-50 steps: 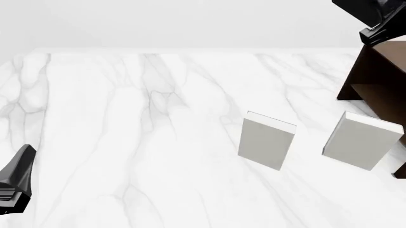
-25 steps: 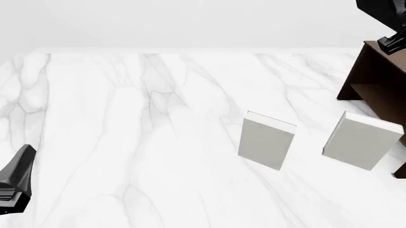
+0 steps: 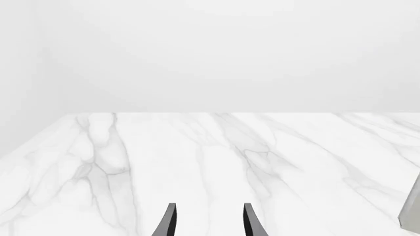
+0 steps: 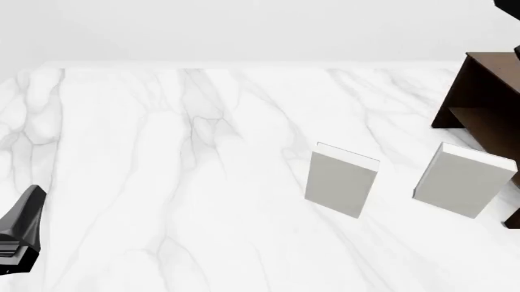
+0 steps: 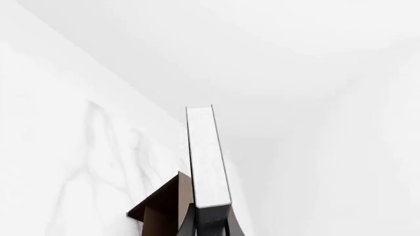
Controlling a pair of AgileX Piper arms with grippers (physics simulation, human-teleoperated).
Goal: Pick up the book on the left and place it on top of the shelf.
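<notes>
Above the shelf (image 5: 164, 206), the right end effector (image 5: 210, 226) is clenched on the book (image 5: 206, 157): pickup complete, placement on top outstanding. Left end effector (image 3: 208, 221) idles, released, over the surface (image 4: 162, 182).

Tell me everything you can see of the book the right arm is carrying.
Only the right wrist view clearly shows the book: a thin hardcover seen edge-on, with a white page block between dark cover edges and a dark end at the end effector. The fingers grip that end from both sides. It is held in the air, with the dark brown shelf behind it. Its cover faces are hidden.
</notes>
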